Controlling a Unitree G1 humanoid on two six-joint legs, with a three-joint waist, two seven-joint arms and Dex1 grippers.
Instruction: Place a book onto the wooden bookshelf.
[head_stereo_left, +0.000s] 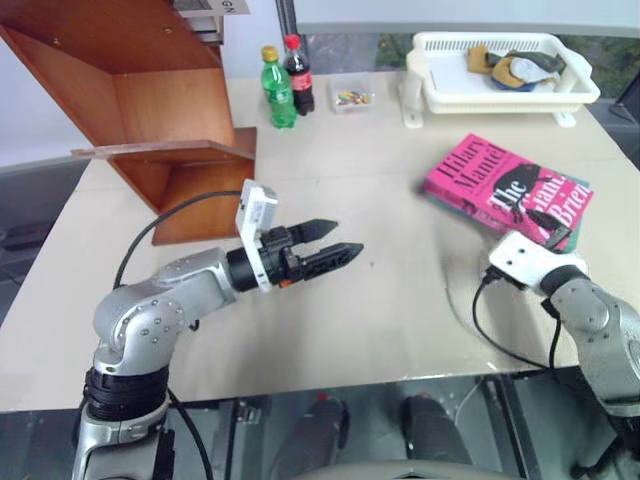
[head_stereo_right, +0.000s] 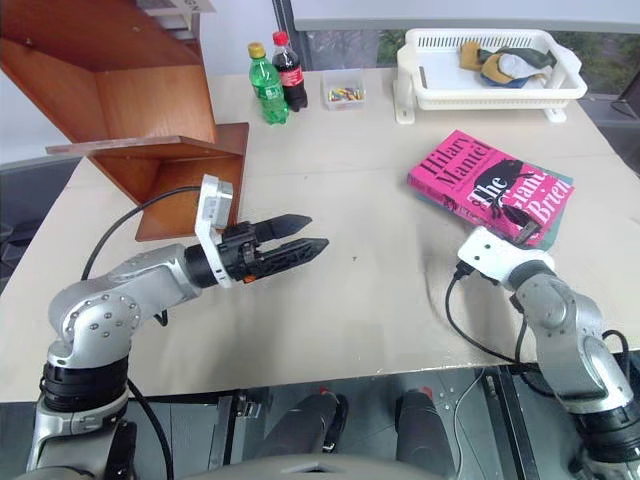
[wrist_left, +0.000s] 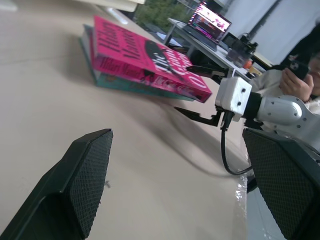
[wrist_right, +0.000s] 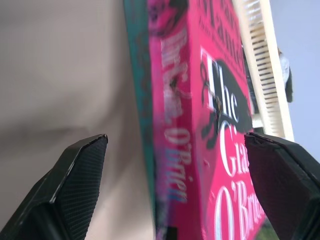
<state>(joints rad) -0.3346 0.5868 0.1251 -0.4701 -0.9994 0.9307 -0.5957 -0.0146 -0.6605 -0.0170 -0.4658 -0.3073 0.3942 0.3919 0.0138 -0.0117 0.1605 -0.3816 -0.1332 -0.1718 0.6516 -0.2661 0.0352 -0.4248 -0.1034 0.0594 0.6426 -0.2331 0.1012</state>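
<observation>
**Right pincer at the book's near corner, jaws wide**

Nearest you, your left pincer (head_stereo_left: 330, 245) hangs over the bare middle of the table (head_stereo_left: 400, 310), its black fingers spread wide and holding nothing, pointing across toward the right side. The pink book (head_stereo_left: 508, 190) lies well apart from it, off to the right.

Your right pincer (wrist_right: 175, 150) sits at the book's near corner, jaws wide open. In the right wrist view the book's spine and cover stand between the two fingers (wrist_right: 75, 180), but you cannot tell that either pad touches it. The book lies flat on a thinner teal book (head_stereo_left: 450, 205), on the right part of the table.

Farther back on the left stands the wooden bookshelf (head_stereo_left: 150, 110), well apart from the book. Behind are two bottles (head_stereo_left: 285, 85) and a white basket tray (head_stereo_left: 500, 90).
</observation>
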